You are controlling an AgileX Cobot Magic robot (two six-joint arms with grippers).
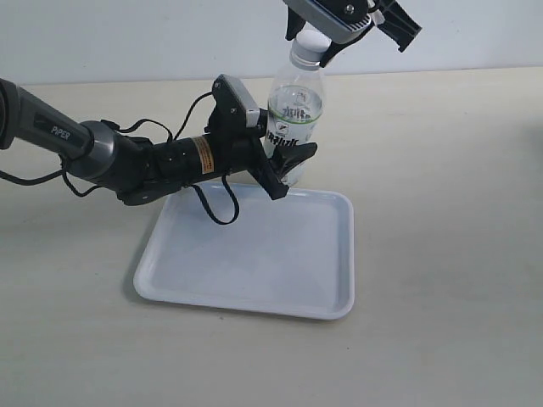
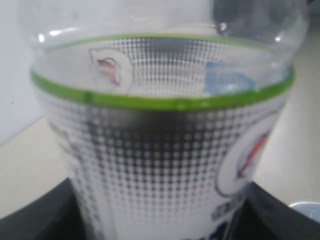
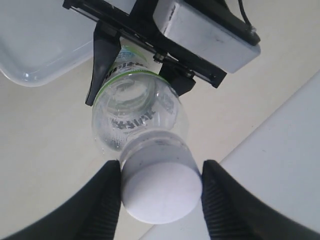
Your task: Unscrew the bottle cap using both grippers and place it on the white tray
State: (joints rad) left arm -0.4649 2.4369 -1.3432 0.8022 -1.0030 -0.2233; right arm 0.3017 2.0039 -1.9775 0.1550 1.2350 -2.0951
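Note:
The clear bottle (image 1: 295, 106) with the white-green label is held upright in the air over the far edge of the white tray (image 1: 254, 263). My left gripper (image 1: 288, 159), on the PIPER arm, is shut on the bottle's labelled body; in the left wrist view the label (image 2: 165, 150) fills the frame between the black fingers (image 2: 280, 217). My right gripper (image 3: 161, 200) comes down from above. Its ribbed fingers (image 3: 107, 200) press both sides of the white bottle cap (image 3: 161, 187), which sits on the bottle neck (image 1: 310, 40).
The tray lies on a beige table (image 1: 441, 212) below the bottle, with nothing in it. The left arm's cable (image 1: 212, 203) hangs over the tray's far left corner. A pale wall (image 1: 127, 34) rises behind the table.

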